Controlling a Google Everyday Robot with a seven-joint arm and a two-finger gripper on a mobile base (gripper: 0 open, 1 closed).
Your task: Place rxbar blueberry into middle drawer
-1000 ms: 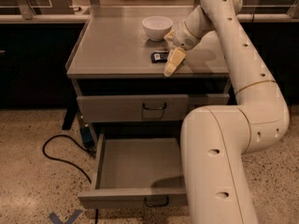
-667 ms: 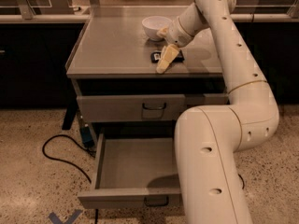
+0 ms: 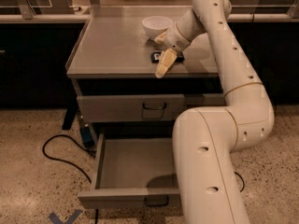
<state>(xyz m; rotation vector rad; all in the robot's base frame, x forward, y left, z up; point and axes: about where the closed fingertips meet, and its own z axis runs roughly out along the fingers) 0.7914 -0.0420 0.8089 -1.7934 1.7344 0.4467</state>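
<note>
1 rxbar blueberry (image 3: 155,57) partly behind the hand (image 3: 165,62)

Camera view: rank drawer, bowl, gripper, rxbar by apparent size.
1. middle drawer, open, nearest camera.
2. white bowl and gripper, low over the countertop beside it: too alike to rank.
3. rxbar blueberry, partly hidden.

speckled floor (image 3: 28,176), black cable (image 3: 55,158), dark counters (image 3: 32,69) behind, grey cabinet top (image 3: 117,45) under hand (image 3: 164,62).

We see a white bowl (image 3: 157,26) far on the bench (image 3: 117,45), near the claw (image 3: 164,59); a black cable (image 3: 45,149) lies on the floor, left.
</note>
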